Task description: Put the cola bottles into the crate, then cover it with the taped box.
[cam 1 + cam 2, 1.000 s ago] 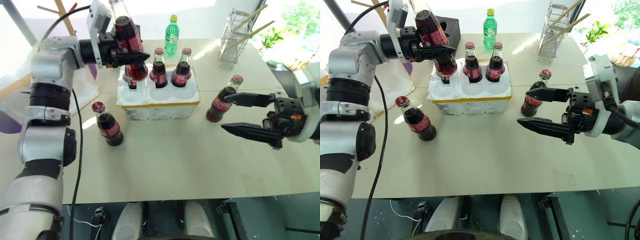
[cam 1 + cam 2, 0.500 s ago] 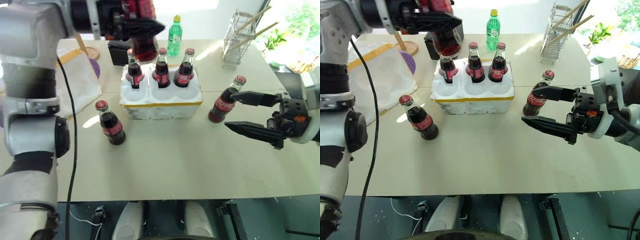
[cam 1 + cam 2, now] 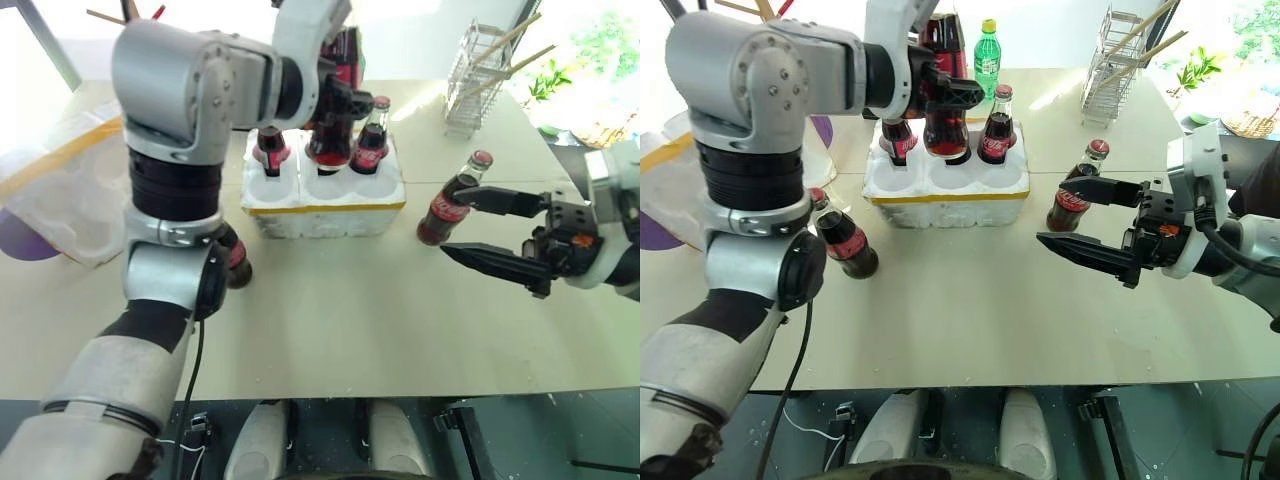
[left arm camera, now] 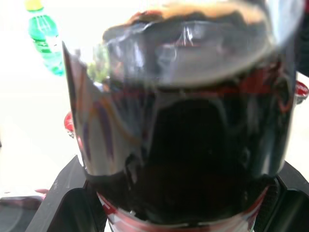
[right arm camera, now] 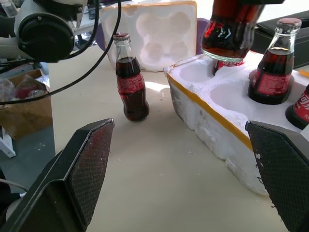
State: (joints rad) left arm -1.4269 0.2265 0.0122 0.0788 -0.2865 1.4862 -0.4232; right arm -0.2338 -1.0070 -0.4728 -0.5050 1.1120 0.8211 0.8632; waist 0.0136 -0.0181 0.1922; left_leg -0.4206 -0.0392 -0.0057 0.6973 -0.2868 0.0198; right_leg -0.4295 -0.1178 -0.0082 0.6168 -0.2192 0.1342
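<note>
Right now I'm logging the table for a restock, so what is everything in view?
cola bottles: six, dark with red caps; three in the crate, one held above it, one left of it, one right
crate: one, white, yellow band, table centre
taped box: one, white, left
green bottle: one, behind crate
wire rack: one, back right
left pincer: shut on a cola bottle
right pincer: open, beside the right bottle

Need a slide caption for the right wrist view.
Open right pincer faces the crate; left pincer's cola bottle hangs over it.
</note>
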